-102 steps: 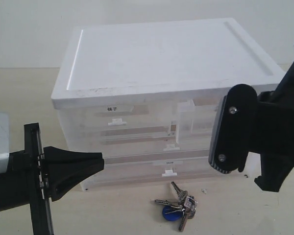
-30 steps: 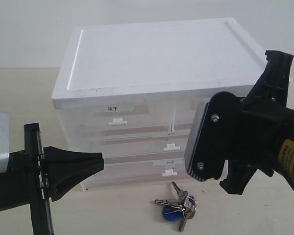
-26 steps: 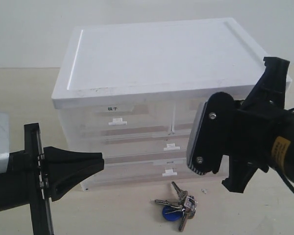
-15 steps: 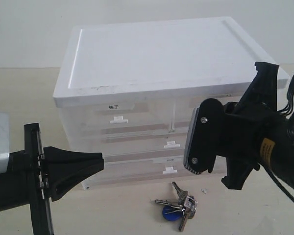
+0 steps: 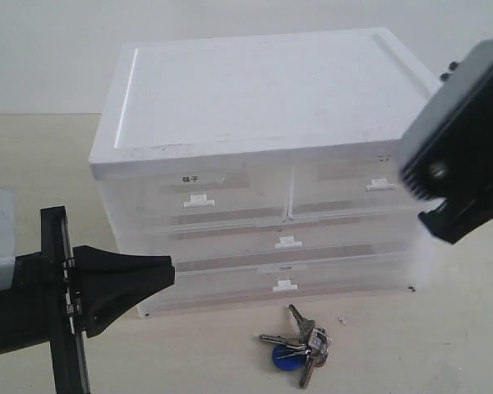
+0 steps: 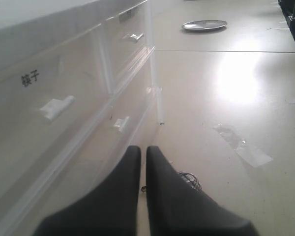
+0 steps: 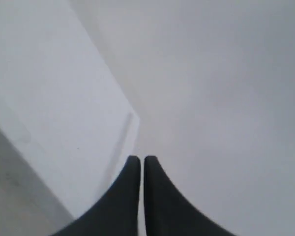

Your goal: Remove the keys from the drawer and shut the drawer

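Note:
The keys, silver with a round blue fob, lie on the table in front of the white drawer unit. Part of the key ring shows beside my left fingers. The drawer, top right with a small white tab handle, sits flush with the unit's front; it is also in the left wrist view. My left gripper is shut and empty, low at the left, pointing toward the unit. My right gripper is shut and empty, raised beside the unit's top right corner.
The drawer with the black-lettered label is top left, with two full-width drawers below it. The right arm's black body hangs over the unit's right end. A silver plate and a strip of tape lie on the table.
The drawer, open 3.4 s ago, now sits flush. My right arm has lifted up and to the right, away from the drawer front. Keys and left arm have not moved.

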`<action>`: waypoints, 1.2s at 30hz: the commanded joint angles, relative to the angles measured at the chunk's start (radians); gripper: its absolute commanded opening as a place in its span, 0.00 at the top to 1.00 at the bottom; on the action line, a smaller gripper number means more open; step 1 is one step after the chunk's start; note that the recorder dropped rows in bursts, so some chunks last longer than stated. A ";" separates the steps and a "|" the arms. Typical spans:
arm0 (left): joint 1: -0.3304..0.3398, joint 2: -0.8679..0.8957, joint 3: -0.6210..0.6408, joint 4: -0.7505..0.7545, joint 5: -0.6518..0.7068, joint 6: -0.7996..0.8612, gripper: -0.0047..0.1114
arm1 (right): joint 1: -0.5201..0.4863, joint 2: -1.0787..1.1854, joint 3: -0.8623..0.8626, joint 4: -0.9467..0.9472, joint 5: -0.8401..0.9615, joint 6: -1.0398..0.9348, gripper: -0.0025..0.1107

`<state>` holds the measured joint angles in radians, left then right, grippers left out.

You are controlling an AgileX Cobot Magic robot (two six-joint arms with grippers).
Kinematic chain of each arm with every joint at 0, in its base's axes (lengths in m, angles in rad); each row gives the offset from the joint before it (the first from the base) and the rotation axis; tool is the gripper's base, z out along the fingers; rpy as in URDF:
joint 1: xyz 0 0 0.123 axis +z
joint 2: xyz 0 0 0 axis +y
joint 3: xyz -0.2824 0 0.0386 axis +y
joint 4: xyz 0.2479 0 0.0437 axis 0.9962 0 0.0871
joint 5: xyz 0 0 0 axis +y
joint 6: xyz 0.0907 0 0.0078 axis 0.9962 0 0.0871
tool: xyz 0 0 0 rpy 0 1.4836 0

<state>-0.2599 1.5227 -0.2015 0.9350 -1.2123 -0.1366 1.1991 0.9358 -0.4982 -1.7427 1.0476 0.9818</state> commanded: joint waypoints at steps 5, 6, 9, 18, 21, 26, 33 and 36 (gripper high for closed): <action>-0.005 0.001 -0.003 0.004 -0.009 -0.004 0.92 | -0.447 -0.182 -0.126 0.154 -0.396 0.170 0.98; -0.005 0.001 -0.003 0.004 -0.009 -0.004 0.92 | -0.538 -0.151 -0.147 0.197 -0.467 0.167 0.98; -0.005 0.001 -0.003 0.004 -0.009 -0.004 0.92 | -0.745 -0.047 -0.203 0.360 -0.594 0.167 0.98; -0.005 0.001 -0.003 0.004 -0.009 -0.004 0.92 | -1.143 0.312 -0.440 1.952 -0.652 -1.144 0.98; -0.005 0.001 -0.003 0.004 -0.009 -0.004 0.92 | -1.141 0.385 -0.531 2.207 -0.523 -1.383 0.98; -0.005 0.001 -0.003 0.004 -0.009 -0.004 0.92 | -1.125 0.392 -0.530 2.205 -0.481 -1.381 0.98; -0.005 0.001 -0.003 0.004 -0.009 -0.004 0.92 | -0.991 0.394 -0.526 2.197 -0.500 -1.379 0.98; -0.005 0.001 -0.003 0.004 -0.009 -0.004 0.92 | -0.991 0.394 -0.526 2.178 -0.502 -1.376 0.98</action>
<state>-0.2599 1.5227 -0.2015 0.9350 -1.2123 -0.1366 0.2002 1.3298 -1.0224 0.4296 0.5405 -0.3919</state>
